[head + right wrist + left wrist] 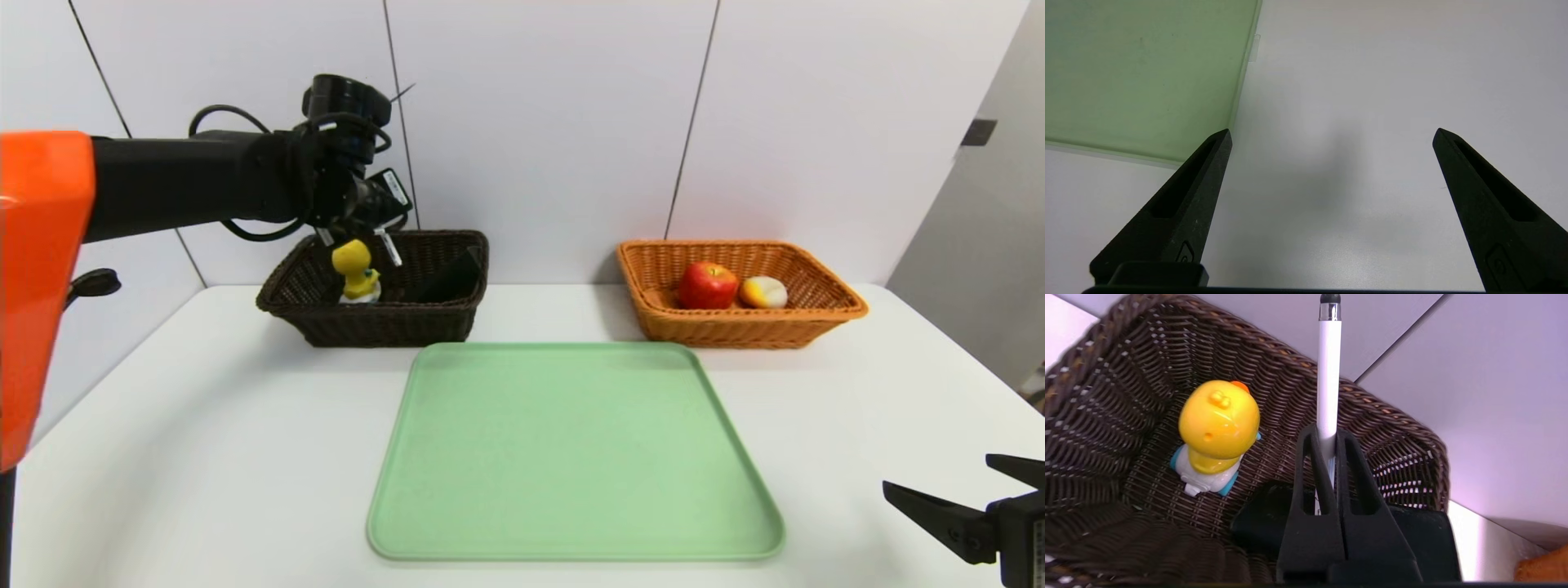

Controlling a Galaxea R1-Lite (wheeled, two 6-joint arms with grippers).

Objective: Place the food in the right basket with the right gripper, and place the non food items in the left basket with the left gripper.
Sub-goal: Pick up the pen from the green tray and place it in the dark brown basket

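Head view, progress: the apple (707, 285) and the white piece (763, 291) are seen in the orange basket (816, 314); the duck (356, 270) and the pouch (451, 279) are in the dark basket (367, 322). The tray (571, 457) on the table (204, 425) carries nothing.
Head view, count: two baskets, two foods, one tray.
Left wrist view: the left claw (1327, 437) is clamped on the pen (1328, 375), held above the dark basket; only its release is judged to be left.
Right wrist view: the right claw (1331, 134) is kept apart, empty, over the table beside the tray.
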